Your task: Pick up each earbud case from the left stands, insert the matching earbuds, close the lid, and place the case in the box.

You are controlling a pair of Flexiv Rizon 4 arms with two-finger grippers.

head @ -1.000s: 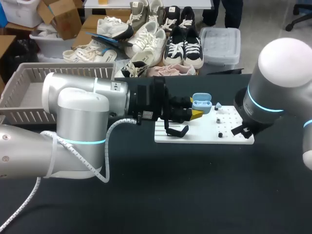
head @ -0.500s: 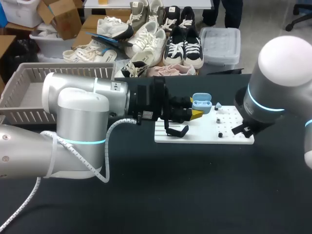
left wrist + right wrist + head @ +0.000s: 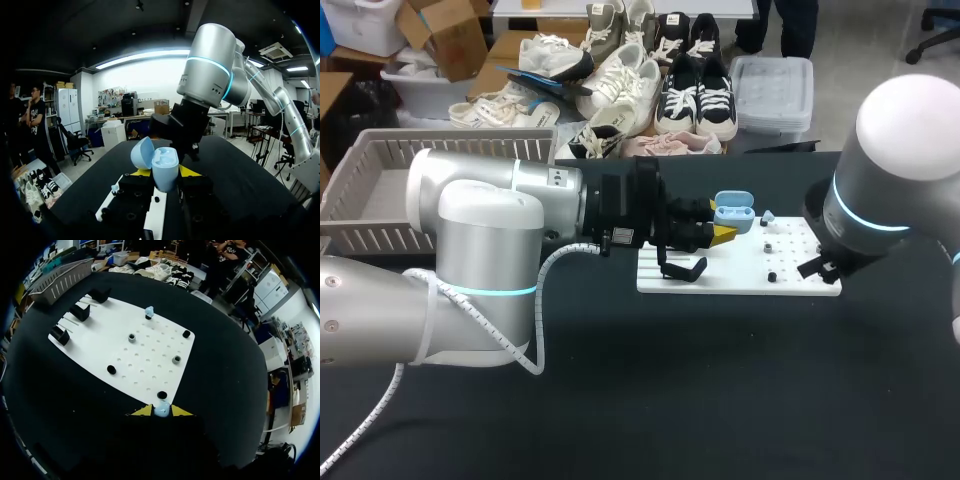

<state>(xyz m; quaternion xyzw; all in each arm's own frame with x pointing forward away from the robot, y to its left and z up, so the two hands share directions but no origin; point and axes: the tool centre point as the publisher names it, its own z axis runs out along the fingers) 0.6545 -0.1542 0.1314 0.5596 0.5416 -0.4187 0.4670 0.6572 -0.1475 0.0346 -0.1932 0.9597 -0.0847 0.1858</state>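
Note:
A light blue earbud case [image 3: 732, 213] with its lid open is held above the white board [image 3: 740, 272], my left gripper [image 3: 720, 232] shut on it. In the left wrist view the case [image 3: 164, 164] stands upright between the yellow tips of the left gripper [image 3: 163, 173], lid [image 3: 142, 153] tilted back. My right gripper [image 3: 161, 411] is shut on a small light blue earbud [image 3: 161, 410] just above the board's near corner [image 3: 165, 385]. In the head view the right arm [image 3: 880, 200] hides this earbud. A second blue earbud [image 3: 149, 312] sits on a peg at the board's far edge.
Three black stands [image 3: 80, 312] line one end of the board, and several black round holders [image 3: 131, 337] dot the other. A grey slatted basket [image 3: 380, 190] stands at the table's back left. The right arm [image 3: 210, 85] rises just ahead of the left gripper.
The right arm's upper body has shifted slightly to the right. The left arm and the case have not moved.

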